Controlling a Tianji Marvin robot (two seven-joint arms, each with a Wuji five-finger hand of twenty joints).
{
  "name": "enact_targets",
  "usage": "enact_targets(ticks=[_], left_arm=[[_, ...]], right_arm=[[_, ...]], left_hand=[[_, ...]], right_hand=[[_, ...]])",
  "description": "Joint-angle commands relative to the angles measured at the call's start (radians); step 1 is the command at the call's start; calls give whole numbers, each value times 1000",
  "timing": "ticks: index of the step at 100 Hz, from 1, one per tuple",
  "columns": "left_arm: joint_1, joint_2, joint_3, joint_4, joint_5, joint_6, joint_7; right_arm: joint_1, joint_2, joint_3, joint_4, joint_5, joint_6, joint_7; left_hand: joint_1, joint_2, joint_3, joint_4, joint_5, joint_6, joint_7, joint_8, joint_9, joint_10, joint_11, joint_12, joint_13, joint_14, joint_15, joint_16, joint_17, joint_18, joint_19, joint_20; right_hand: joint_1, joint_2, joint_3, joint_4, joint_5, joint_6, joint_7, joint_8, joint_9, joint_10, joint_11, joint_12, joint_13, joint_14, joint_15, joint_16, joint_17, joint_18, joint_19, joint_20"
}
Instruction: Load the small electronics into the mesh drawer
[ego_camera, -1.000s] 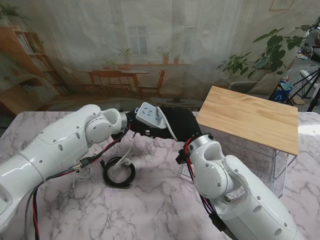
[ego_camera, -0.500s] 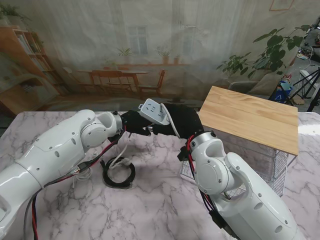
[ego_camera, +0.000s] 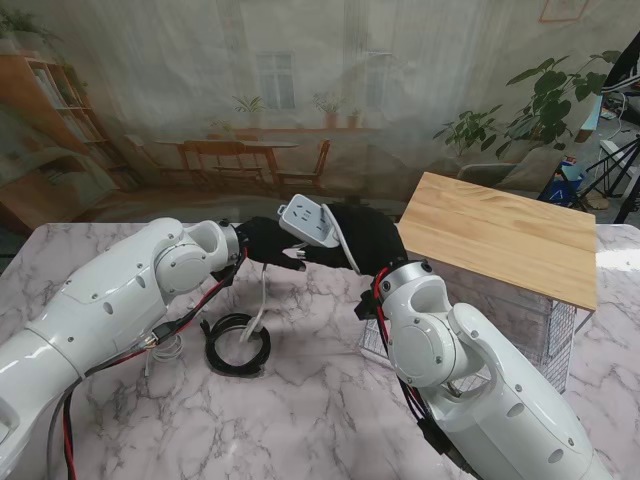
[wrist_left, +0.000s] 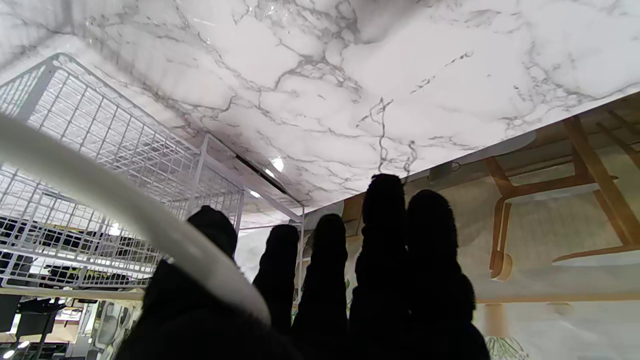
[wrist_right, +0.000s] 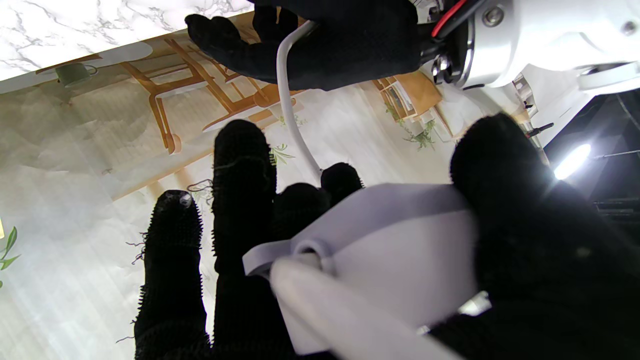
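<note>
Power strip (ego_camera: 306, 221) is held in the air over the table (ego_camera: 300, 400), at about 12 o'clock from table centre in the stand view, just left of the drawer unit.

Right hand (ego_camera: 365, 240): fingers wrapped on the strip's white body; the wrist view shows the thumb on one side and the fingers (wrist_right: 240, 165) behind the casing (wrist_right: 395, 250).

Left hand (ego_camera: 268, 242): at 9 o'clock of the strip, touching or nearly touching it. The white cord (ego_camera: 258, 300) runs past its palm (wrist_right: 340, 45). The fingers (wrist_left: 380, 235) point nearly straight out, close together; whether they pinch the cord I cannot tell.

Handling (judgement): rigid plastic shell, smooth, light to moderate weight, not fragile. Best gripped across the short width of the body. The cord is stiff-flexible, hangs to the table and will drag and swing.

Surroundings: black cable coil (ego_camera: 237, 345) at 7 o'clock of the strip, where the cord lands. Mesh drawer (wrist_left: 115, 175), white wire, sits under a wooden top (ego_camera: 500, 235) at 3 o'clock; dark items show through the mesh, not identifiable.

Obstacles (judgement): the top overhangs the drawer, so entry is from the open side. The trailing cord may snag the wire rim or the coil.
</note>
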Motion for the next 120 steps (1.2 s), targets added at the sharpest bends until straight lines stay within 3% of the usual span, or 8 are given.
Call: enact_targets(ticks=[1,14,24,49,69,81,102,120], left_arm=[[-1,0,6,-6,1,8,-9],[-7,-1,16,-6,-24,25,-33],[-15,-3,31,-6,-44,17,-45],[10,-1,24,-57,-43,-61,-26],[64,19,-49,-140,0,-109,-46],[77,21,-77,-148,12,-97,-43],[77,16,-74,-118,15,-81,-22],[71,20,-69,-114,11,-61,-47]], right_arm=[[0,-4,4,-5,-5,3,-7],[3,-5,3,-3,-8,5,-9],[8,-7,0,-1,-7,10,-15],[34,-12,-5,20,-10,38,-27],[38,-13,0,28,-13,49,-31],[37,-13,1,28,-14,48,-33],[38,-14,-1,29,-11,47,-34],[38,-13,-1,29,-13,49,-31]], left_hand=[[49,69,-7,-23,-69,37,77,64,-12,-18,102,110,-3,-10,83,77,8,-33,64,31],[124,137,-23,-47,-162,32,345,250,22,-84,316,398,26,-40,269,286,51,-40,206,119],[184,120,-22,-44,-32,-6,454,248,180,-72,355,432,151,-12,331,288,155,8,291,139],[260,33,-13,-31,143,0,292,-16,354,-6,111,119,258,75,100,45,237,86,197,1],[-138,37,-11,-14,-75,38,-78,-100,-51,31,-191,-202,1,23,-133,-129,20,19,-44,-97],[-163,-3,-6,-13,-156,59,-5,36,-210,40,-86,-48,-93,10,-22,-2,5,-21,-24,-43],[63,16,-2,-23,-92,-5,174,167,-52,-24,184,262,12,-20,155,168,115,-32,106,4],[-215,1,-13,-22,-182,66,24,65,-132,-72,318,454,-15,-49,294,332,112,-33,194,68]], right_hand=[[209,223,172,-17,93,-185,57,-19,52,-1,86,11,26,-30,72,1,-7,16,11,0],[209,225,171,-17,92,-184,57,-19,52,-1,86,11,26,-31,72,1,-7,16,11,0],[209,227,170,-18,92,-183,57,-20,52,-2,86,11,26,-31,72,1,-7,16,11,0],[211,229,168,-19,89,-182,58,-20,52,-3,88,11,28,-30,73,1,-7,17,11,0],[212,230,166,-20,89,-180,58,-21,51,-3,89,11,27,-29,74,1,-8,18,9,0],[212,230,165,-20,89,-180,58,-21,51,-3,89,11,27,-29,74,1,-9,19,9,0],[213,230,164,-20,89,-180,59,-22,51,-3,89,10,27,-29,74,1,-10,20,7,-1],[213,230,163,-20,89,-180,59,-23,52,-3,89,9,26,-29,74,0,-11,21,6,-1]])
